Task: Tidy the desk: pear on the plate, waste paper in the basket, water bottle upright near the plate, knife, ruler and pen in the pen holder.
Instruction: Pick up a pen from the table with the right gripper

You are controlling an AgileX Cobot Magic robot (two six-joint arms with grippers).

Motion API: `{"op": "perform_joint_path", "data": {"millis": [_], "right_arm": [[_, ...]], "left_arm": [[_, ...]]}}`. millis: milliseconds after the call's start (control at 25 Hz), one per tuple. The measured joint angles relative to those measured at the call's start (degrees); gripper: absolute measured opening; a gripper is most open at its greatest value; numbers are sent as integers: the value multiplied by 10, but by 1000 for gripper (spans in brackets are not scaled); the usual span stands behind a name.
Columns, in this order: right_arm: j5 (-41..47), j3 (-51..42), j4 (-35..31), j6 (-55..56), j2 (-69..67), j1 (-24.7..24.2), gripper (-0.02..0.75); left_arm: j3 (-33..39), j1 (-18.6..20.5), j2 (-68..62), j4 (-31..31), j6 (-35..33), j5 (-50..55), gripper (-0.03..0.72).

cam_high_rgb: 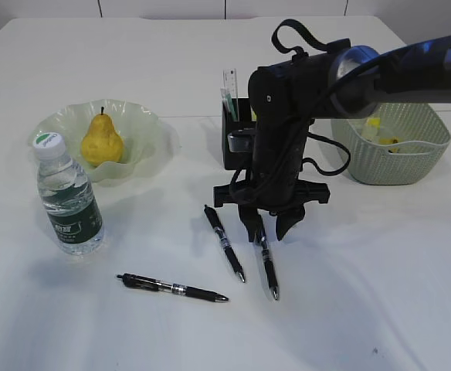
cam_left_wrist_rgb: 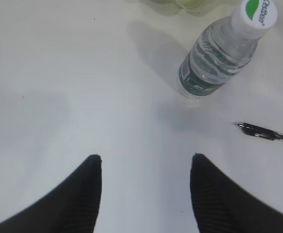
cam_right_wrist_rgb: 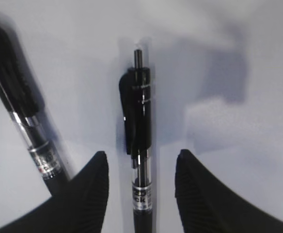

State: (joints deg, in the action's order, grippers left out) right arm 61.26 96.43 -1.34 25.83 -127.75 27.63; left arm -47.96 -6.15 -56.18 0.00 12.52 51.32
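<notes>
My right gripper is open and points down, its fingers on either side of a black pen that lies on the desk. A second pen lies just left of it, and a third lies nearer the front. Over bare desk, my left gripper is open and empty. The pear sits on the plate, with the water bottle upright beside it. The ruler stands in the pen holder. Waste paper lies in the basket. The knife is not distinguishable.
The right arm hides most of the pen holder in the exterior view. In the left wrist view the water bottle stands ahead to the right and one pen lies at the right edge.
</notes>
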Motion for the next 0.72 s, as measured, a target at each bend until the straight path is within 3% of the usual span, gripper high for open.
{"op": "perform_joint_path", "data": {"millis": [720], "right_arm": [[-9,0,26,2,-2,3,337]], "left_arm": [[0,0,0,0,0,-10,404]]}}
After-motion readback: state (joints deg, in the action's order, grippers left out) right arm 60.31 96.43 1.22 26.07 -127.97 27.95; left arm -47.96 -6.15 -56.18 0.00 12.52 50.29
